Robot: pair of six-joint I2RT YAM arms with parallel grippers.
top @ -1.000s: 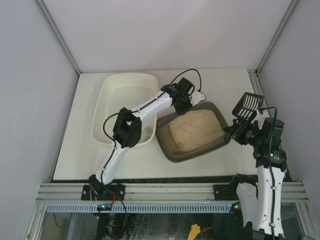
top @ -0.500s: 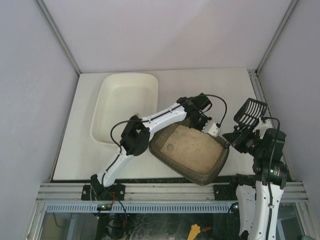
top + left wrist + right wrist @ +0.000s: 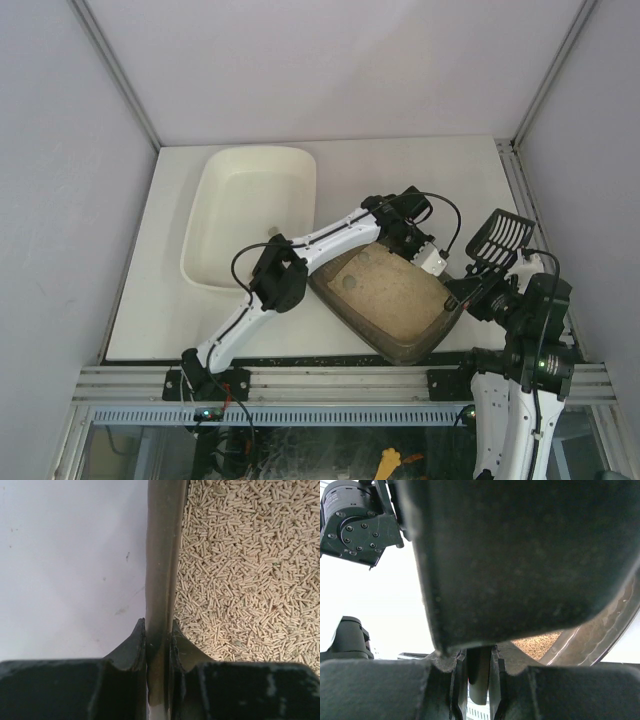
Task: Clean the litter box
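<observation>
Left wrist view: left gripper pinches the litter box by its smooth translucent rim, beside pale pellet litter; right gripper clamps the black slotted scoop.

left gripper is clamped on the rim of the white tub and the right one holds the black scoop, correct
Not quite. The left gripper is clamped on the litter box rim, not the white tub: the left wrist view shows litter beside the pinched wall. The right gripper does hold the black scoop.
</observation>
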